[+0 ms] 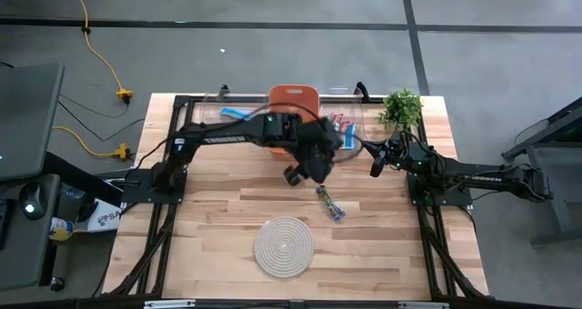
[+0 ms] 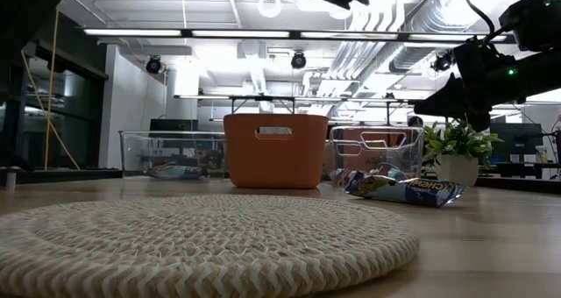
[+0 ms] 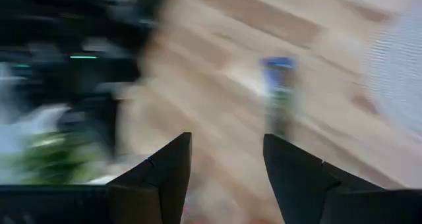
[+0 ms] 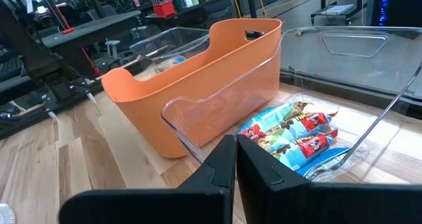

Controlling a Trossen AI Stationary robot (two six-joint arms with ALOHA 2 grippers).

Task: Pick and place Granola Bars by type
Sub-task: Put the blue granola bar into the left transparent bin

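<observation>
While the coiled rope mat (image 1: 284,245) lies nearest me at the front of the worktop (image 1: 218,227), the step in hand looks like a fresh pick: one granola bar lies loose on the bare wood just behind the mat, and the left end effector (image 1: 305,173) hangs above and a little back from it, its fingers (image 3: 165,174) spread apart with nothing between them. To do this well, I'd say it should come down straight over the bar, turn so the fingers straddle its narrow width, and close only once both tips are level with the wood, so the slick wrapper does not squirt sideways out of the grip.

Farther back, the right end effector (image 1: 375,166) waits near the clear bin (image 4: 343,99), fingers pressed together and empty. Behind that stand the orange bin (image 1: 293,98) and a small potted plant (image 1: 401,108) at the far right corner.

From overhead, both arms and the loose bar are plain, but the bins' contents are mostly hidden under the left arm. The right wrist view fills that in: red-and-blue bars (image 4: 293,135) lie piled inside the clear bin, just beside the orange one. The low view adds another clear bin (image 2: 171,153) to the left of the orange one, with a blue wrapper in it.
</observation>
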